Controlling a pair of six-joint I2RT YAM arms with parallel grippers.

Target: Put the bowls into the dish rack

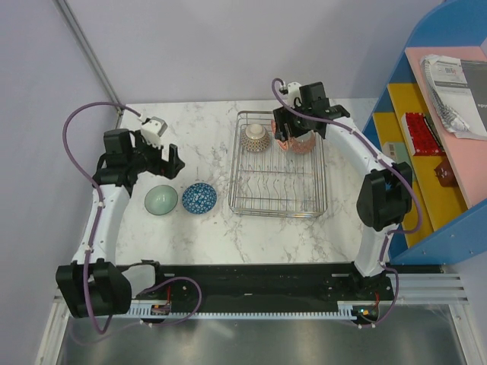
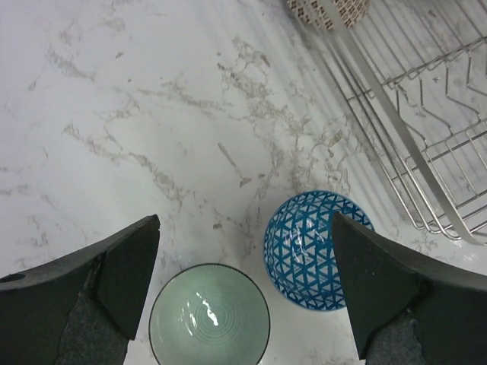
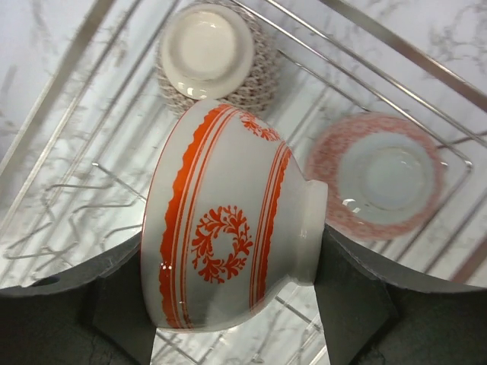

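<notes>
Orange-red bowl (image 3: 228, 258): tipped on its side, pinched between the fingers of the right gripper (image 3: 236, 304), above the far end of the dish rack (image 1: 278, 213). Beneath it in the rack: grey-patterned bowl (image 3: 209, 57) and pink-patterned bowl (image 3: 384, 176), both base-up. Blue bowl (image 1: 199, 198) and pale green bowl (image 1: 161, 200) sit upright on the marble table (image 1: 190, 129), left of the rack. Left gripper (image 2: 245, 228) spread wide above them, holding nothing.
</notes>
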